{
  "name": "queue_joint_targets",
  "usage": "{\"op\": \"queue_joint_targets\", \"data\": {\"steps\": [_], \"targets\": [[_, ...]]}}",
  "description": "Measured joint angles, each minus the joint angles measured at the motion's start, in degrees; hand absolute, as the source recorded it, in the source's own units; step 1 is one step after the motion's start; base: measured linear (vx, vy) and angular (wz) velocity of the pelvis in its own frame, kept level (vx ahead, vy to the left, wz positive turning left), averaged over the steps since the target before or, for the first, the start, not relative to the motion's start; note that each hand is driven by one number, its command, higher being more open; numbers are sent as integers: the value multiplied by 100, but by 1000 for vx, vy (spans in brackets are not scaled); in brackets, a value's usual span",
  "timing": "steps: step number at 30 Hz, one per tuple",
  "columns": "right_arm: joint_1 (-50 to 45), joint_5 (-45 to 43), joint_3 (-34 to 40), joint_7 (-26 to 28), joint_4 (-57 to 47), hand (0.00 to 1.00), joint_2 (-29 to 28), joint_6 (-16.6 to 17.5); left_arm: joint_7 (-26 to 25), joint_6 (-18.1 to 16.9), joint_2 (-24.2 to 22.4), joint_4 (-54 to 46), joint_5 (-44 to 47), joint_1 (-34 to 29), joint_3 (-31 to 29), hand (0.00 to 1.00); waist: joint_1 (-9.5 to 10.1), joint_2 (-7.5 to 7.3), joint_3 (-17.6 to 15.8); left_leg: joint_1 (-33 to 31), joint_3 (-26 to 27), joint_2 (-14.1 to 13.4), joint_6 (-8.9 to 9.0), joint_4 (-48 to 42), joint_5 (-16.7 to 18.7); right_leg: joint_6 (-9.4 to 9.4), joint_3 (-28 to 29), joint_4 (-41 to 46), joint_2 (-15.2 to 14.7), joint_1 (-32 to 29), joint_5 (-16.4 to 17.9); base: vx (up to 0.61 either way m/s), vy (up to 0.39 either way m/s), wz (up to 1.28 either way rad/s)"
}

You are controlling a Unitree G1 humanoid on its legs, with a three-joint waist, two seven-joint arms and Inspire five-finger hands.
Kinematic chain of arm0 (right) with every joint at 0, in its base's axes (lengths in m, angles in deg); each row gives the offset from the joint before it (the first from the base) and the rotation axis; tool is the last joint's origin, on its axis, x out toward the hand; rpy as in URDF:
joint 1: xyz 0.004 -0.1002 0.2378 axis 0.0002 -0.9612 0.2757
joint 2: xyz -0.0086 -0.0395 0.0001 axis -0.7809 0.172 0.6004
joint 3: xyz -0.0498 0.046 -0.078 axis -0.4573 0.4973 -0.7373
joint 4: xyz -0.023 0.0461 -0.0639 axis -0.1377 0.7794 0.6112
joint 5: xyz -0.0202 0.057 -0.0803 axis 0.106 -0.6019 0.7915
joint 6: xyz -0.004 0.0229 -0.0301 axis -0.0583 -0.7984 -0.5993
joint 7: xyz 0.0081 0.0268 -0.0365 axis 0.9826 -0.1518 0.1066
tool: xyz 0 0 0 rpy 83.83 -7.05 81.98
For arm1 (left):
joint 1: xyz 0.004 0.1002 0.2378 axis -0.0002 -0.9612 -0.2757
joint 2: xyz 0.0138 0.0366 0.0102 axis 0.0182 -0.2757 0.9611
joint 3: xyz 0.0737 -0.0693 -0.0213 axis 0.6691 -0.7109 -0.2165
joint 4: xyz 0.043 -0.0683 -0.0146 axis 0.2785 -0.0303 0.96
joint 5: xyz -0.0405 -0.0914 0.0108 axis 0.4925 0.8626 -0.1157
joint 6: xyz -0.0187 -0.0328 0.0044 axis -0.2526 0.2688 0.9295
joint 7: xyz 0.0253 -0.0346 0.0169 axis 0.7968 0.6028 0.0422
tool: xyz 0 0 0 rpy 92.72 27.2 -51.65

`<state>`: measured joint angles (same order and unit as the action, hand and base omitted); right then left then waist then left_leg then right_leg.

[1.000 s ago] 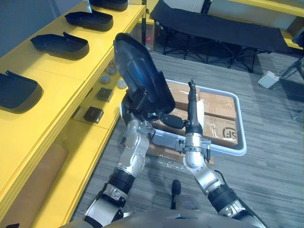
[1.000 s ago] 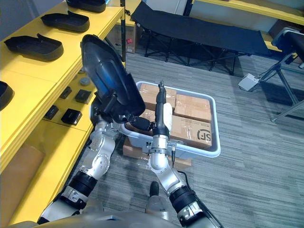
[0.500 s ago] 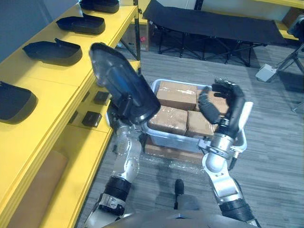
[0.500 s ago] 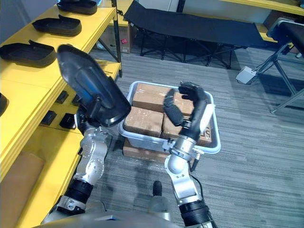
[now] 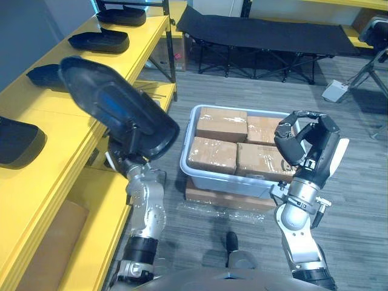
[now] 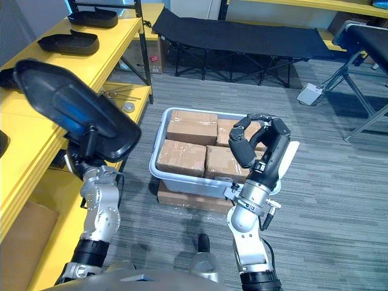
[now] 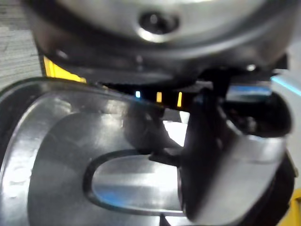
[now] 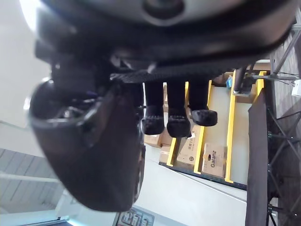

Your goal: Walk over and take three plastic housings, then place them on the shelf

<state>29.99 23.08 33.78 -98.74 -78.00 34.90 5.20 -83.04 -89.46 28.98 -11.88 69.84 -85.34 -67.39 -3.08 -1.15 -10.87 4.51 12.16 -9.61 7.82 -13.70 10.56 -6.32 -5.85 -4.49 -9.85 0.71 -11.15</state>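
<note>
Holding the plastic housing (image 5: 115, 112) raised in the left hand (image 5: 128, 162), thumb and fingers clamped on its near end. Long axis runs diagonally, with the gripped end off the shelf edge and the free end over the yellow shelf (image 5: 57, 121), near the shelved housings (image 5: 100, 41). Right hand (image 5: 306, 142) is curled on nothing, up over the grey bin (image 5: 197, 173) on the side away from the shelf. Left arm is nearer; I'd expect levelling, then lowering.

Head stereo pair downward over shared bin (image 5: 218, 180); wrist cameras close-up
</note>
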Motion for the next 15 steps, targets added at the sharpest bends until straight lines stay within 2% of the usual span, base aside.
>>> {"op": "queue_joint_targets", "data": {"steps": [3,4,7,10,12,15], "targets": [[-91,-282,-22,579,3,100,-6,46,-4,-45,4,-505,-274,-278,-140,0,10,21,13,-14,-34,0,-1,0,-1,0,-20,0,-2,2,1,-9,3,2],[-176,-441,-99,935,14,100,-4,41,-3,-46,13,-854,-611,-471,-230,0,41,47,28,-31,-61,0,-1,7,-1,1,-41,-1,-3,2,5,-16,5,7],[-242,-896,-386,1460,137,100,30,-40,7,-36,67,-1500,-1285,-824,-295,0,138,114,69,-121,-200,4,-9,0,-13,6,-186,-2,-18,18,27,-13,3,20],[-236,-1036,-712,1608,295,100,47,-237,73,-27,88,-1973,-1747,-1209,-302,0,241,176,124,-207,-369,4,-5,2,-39,11,-350,-4,-18,41,48,-3,-12,29],[-232,-1182,-954,1766,392,100,115,-400,184,-2,103,-2192,-1984,-1526,-364,0,425,238,158,-225,-472,6,-1,20,-76,9,-482,-6,-18,85,50,8,-18,25],[-218,-1325,-1075,1981,457,100,128,-452,221,93,158,-2223,-2155,-1778,-559,0,519,239,165,-229,-623,17,-31,67,-89,14,-657,-26,-27,179,95,-17,-14,28]]}}
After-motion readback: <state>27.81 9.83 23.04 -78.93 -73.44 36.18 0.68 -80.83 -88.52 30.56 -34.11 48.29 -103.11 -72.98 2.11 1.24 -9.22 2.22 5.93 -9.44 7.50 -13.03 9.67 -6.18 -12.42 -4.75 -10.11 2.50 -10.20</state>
